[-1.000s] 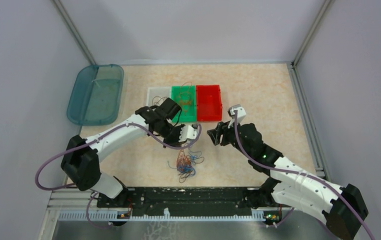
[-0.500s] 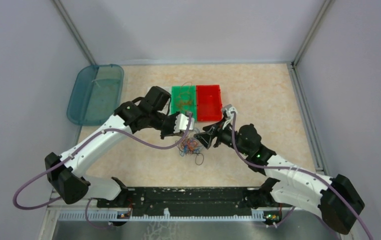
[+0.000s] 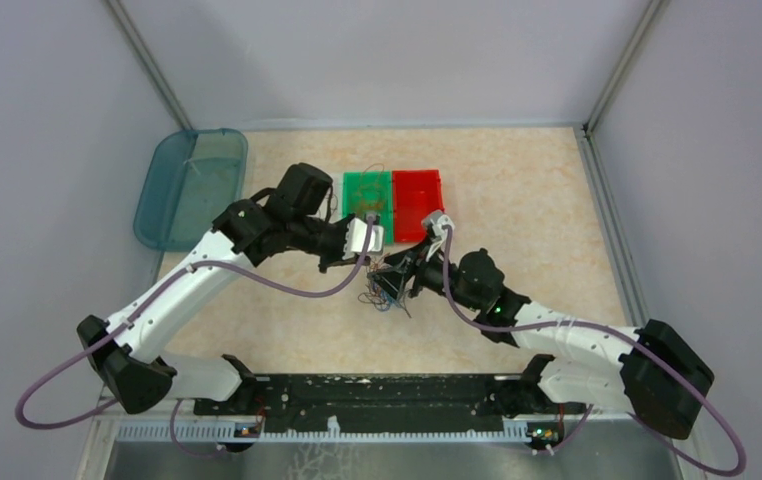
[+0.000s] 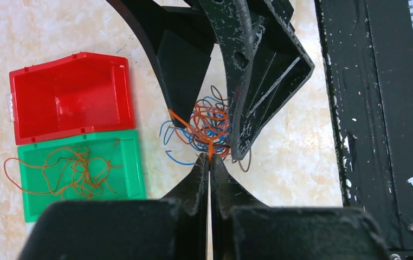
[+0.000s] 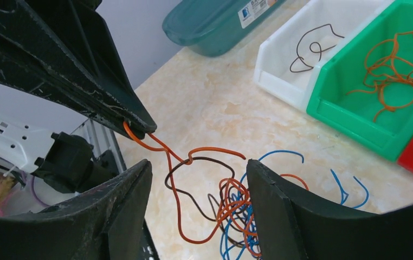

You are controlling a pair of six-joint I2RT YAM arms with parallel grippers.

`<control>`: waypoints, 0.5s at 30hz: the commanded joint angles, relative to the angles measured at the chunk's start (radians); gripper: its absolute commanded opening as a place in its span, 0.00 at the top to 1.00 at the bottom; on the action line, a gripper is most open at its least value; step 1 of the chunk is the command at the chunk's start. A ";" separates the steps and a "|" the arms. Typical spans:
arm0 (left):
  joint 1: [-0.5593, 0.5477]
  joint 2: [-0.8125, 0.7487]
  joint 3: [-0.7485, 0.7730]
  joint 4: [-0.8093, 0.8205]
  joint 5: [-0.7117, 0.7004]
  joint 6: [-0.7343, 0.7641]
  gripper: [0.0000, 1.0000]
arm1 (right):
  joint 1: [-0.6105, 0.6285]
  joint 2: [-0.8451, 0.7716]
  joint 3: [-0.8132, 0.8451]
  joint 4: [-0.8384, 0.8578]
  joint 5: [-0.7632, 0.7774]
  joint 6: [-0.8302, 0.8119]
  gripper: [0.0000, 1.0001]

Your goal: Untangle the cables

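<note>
Cables [image 4: 208, 122] farther back now; tangled, tricolour

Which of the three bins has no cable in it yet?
The red bin: bare inside, whereas the green bin holds orange cables and the white bin one dark cable.

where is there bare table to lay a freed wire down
Bare table lies right of the red bin up to the side rail, and along the near strip between the tangle and the black base plate. Crowded: the middle, where the left gripper and right gripper meet at the tangle.
</note>
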 commanded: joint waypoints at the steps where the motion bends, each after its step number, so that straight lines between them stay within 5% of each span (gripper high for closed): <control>1: -0.008 -0.025 0.013 -0.007 0.040 -0.036 1.00 | 0.021 -0.008 0.037 0.095 0.091 0.008 0.35; 15: -0.027 -0.032 0.132 -0.037 0.132 -0.117 1.00 | 0.043 0.070 0.082 0.084 0.189 -0.020 0.43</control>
